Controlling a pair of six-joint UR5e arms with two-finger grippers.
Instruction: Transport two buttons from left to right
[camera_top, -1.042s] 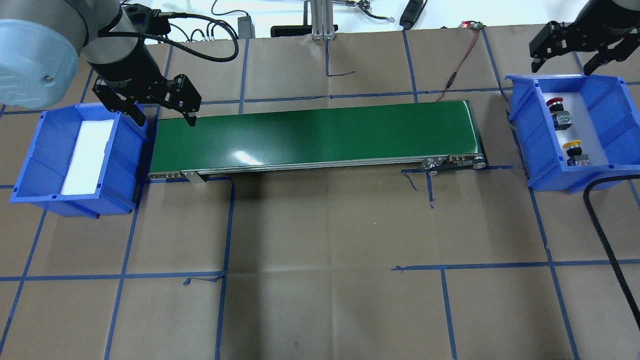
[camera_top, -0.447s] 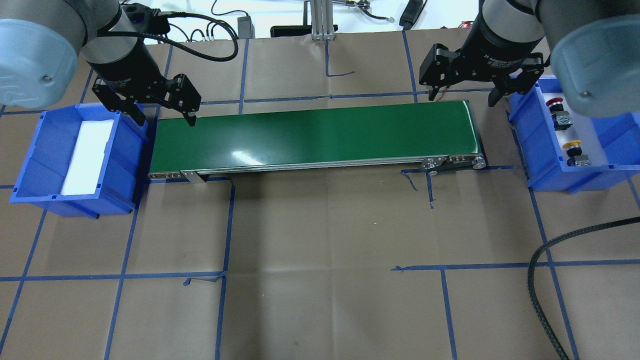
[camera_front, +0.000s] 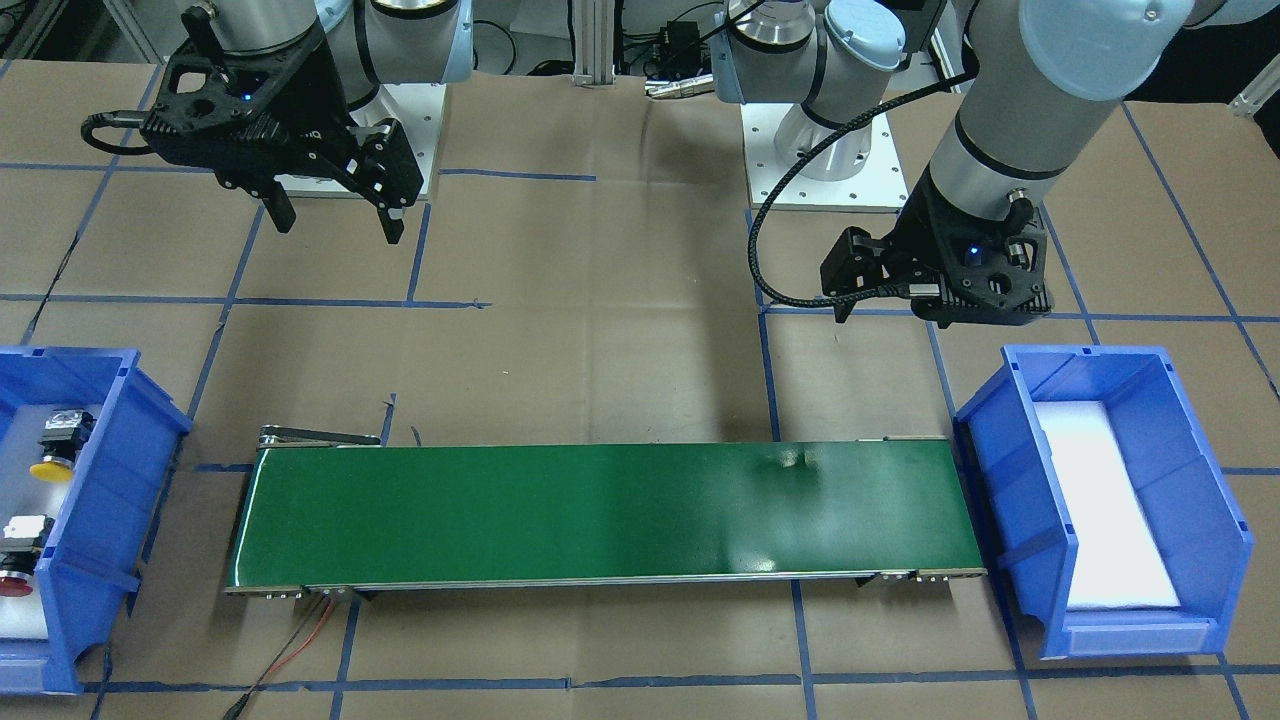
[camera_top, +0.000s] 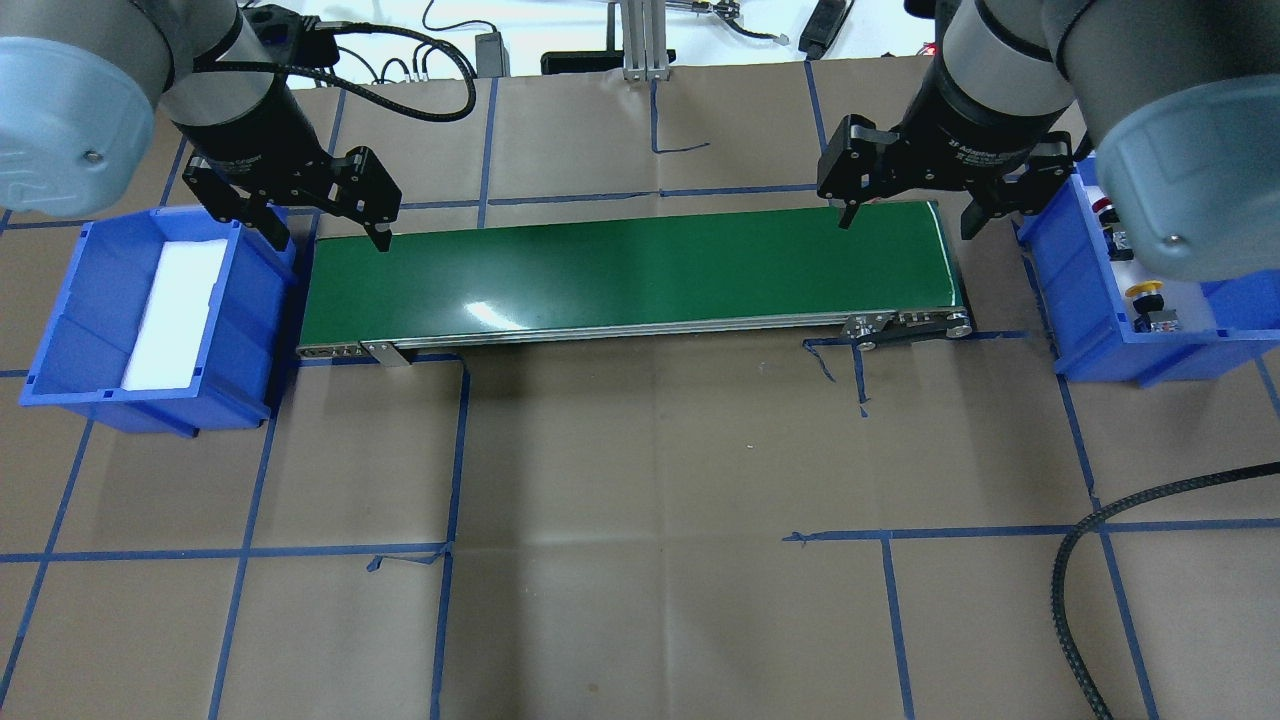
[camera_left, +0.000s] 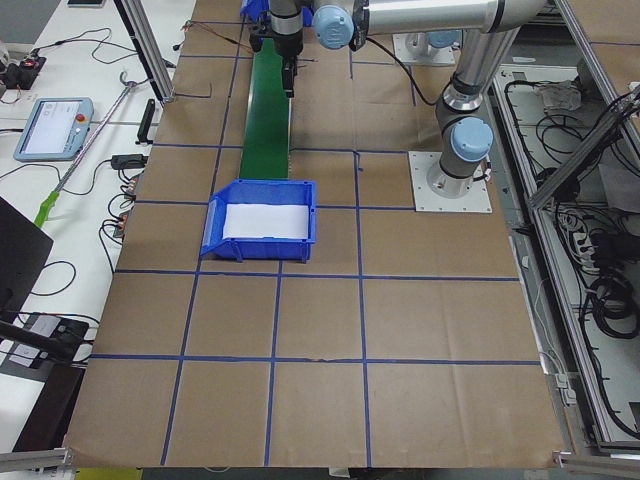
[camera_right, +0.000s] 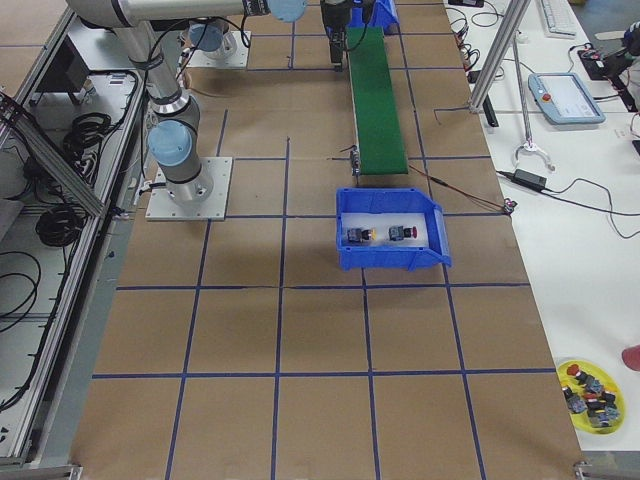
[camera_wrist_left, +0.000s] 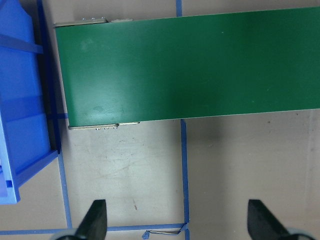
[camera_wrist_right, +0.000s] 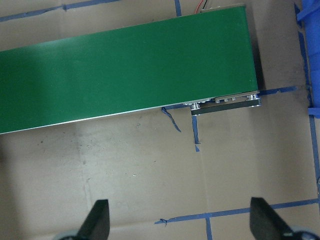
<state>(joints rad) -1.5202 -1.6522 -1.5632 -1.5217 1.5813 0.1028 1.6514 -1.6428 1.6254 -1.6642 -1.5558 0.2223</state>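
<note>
Both buttons lie in the blue right bin (camera_top: 1070, 275). The yellow-capped button (camera_top: 1147, 292) shows whole; the red-capped button (camera_top: 1105, 207) is partly hidden by my right arm. Both show in the front view, yellow (camera_front: 52, 468) and red (camera_front: 12, 583). My right gripper (camera_top: 908, 222) is open and empty above the right end of the green conveyor belt (camera_top: 630, 270). My left gripper (camera_top: 330, 238) is open and empty over the belt's left end, beside the blue left bin (camera_top: 90, 310), which holds only a white pad.
A black braided cable (camera_top: 1075, 560) loops over the table at the front right. A thin red wire (camera_top: 925, 120) runs behind the belt's right end. A yellow dish of spare buttons (camera_right: 590, 385) lies on the side bench. Blue tape lines grid the brown table.
My right arm has swung left from behind the right bin to above the belt's right end, still open. The left arm and both buttons have not moved.
</note>
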